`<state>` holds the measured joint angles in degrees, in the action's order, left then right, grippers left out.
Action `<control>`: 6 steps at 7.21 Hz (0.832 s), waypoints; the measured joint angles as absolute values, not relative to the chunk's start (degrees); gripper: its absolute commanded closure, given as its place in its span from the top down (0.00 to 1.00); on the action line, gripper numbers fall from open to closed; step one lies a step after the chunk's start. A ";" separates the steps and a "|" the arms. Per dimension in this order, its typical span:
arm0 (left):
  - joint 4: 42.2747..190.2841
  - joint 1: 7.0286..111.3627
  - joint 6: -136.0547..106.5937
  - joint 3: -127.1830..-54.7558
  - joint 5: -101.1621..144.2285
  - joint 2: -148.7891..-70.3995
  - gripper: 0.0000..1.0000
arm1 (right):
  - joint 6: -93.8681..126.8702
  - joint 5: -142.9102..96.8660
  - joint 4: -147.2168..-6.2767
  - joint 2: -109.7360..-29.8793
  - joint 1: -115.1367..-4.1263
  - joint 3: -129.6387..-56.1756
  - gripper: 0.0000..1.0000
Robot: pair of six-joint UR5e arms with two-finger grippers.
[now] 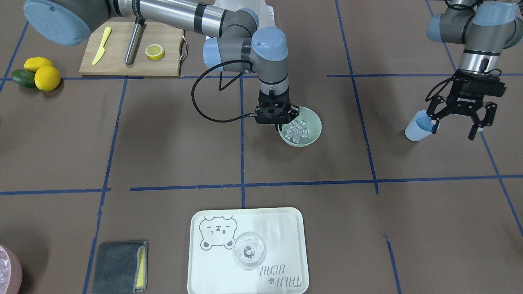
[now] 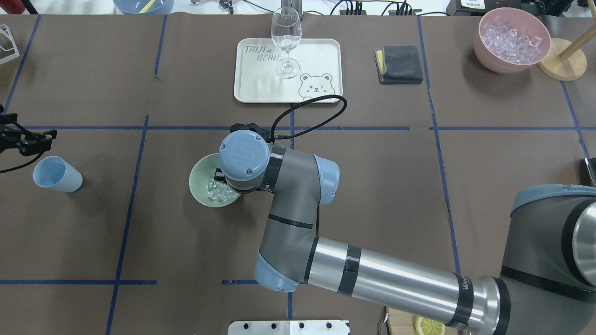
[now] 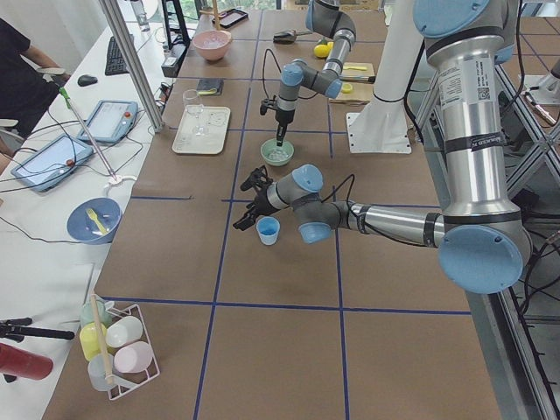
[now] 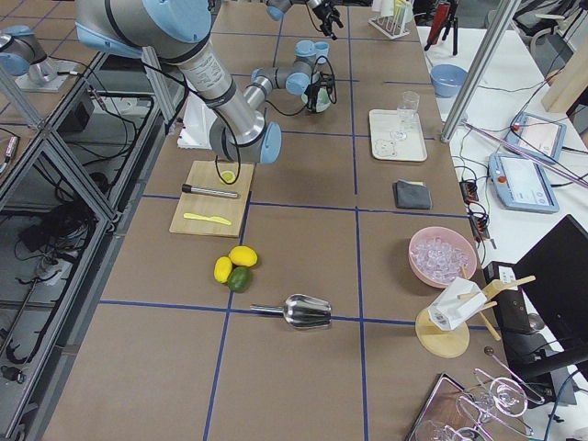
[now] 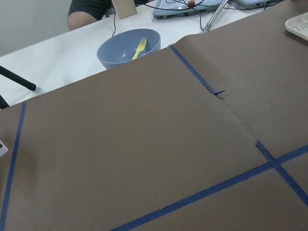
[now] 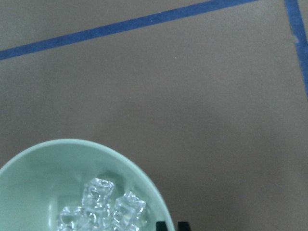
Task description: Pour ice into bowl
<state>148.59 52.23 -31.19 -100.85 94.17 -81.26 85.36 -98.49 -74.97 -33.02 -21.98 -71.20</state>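
The pale green bowl [image 1: 314,122] [image 2: 198,179] stands mid-table and holds the ice [image 1: 297,130] [image 2: 219,191], a heap of small clear cubes. My right gripper [image 1: 282,127] points straight down at the bowl's edge. In the right wrist view its fingertips [image 6: 165,225] sit nearly together at the rim of the bowl [image 6: 48,163], beside the ice [image 6: 103,207], so it looks shut on the rim. My left gripper [image 1: 453,128] hangs open with nothing between its fingers. It is just above and beside an upright, empty light blue cup [image 1: 417,127] [image 2: 57,174].
A white tray [image 1: 196,261] bears a clear footed glass [image 1: 249,249]. A grey cloth [image 1: 118,267] lies near it. A cutting board [image 1: 122,65] carries a knife, a metal rod and a lemon slice [image 1: 155,51]. Lemons [image 1: 47,77] sit beside it. A pink container [image 2: 512,39] holds more ice.
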 measured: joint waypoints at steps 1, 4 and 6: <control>143.33 56.56 -24.65 -100.89 98.68 -83.70 1.00 | 85.22 -98.52 -74.96 -33.04 -21.98 -71.53 0.00; 130.04 67.31 -6.03 -100.79 110.23 -87.37 1.00 | 85.22 -98.85 -75.03 -34.20 -22.32 -76.90 0.00; 118.88 73.84 7.11 -100.50 116.61 -88.22 1.00 | 85.13 -99.01 -75.36 -39.67 -23.77 -85.48 0.00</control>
